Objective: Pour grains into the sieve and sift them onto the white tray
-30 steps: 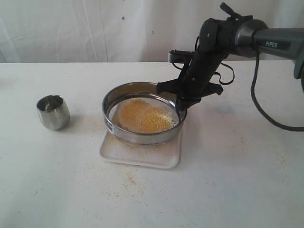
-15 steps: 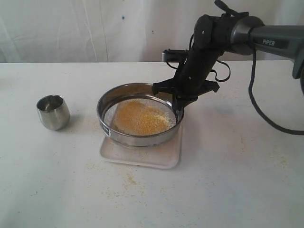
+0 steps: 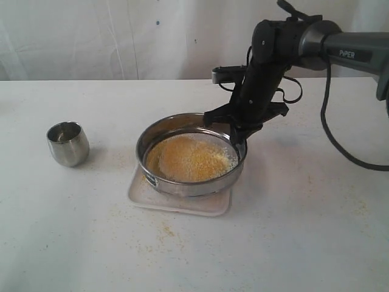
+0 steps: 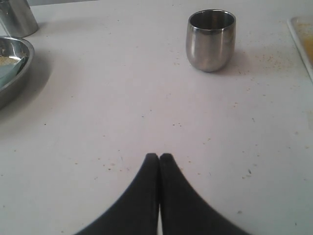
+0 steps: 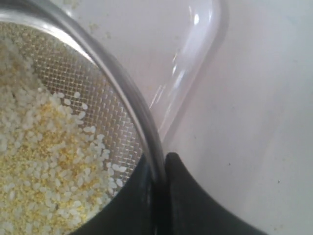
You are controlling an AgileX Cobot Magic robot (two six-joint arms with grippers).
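The sieve, a wide steel ring with a mesh bottom, is held over the white tray in the exterior view. A yellow heap of grains lies on its mesh. My right gripper is shut on the sieve's far right rim. In the right wrist view the sieve rim runs between the right gripper jaws, with the grains on the mesh and the white tray corner beyond. My left gripper is shut on nothing, low over the table.
A small rounded steel cup stands left of the tray, also seen as the steel cup in the left wrist view. A steel bowl and another steel vessel sit near the left gripper. Spilled grains dot the table.
My right gripper has swung the sieve to the right over the tray, after a shift to the left. The grains have spread across the mesh. The cup has not moved.
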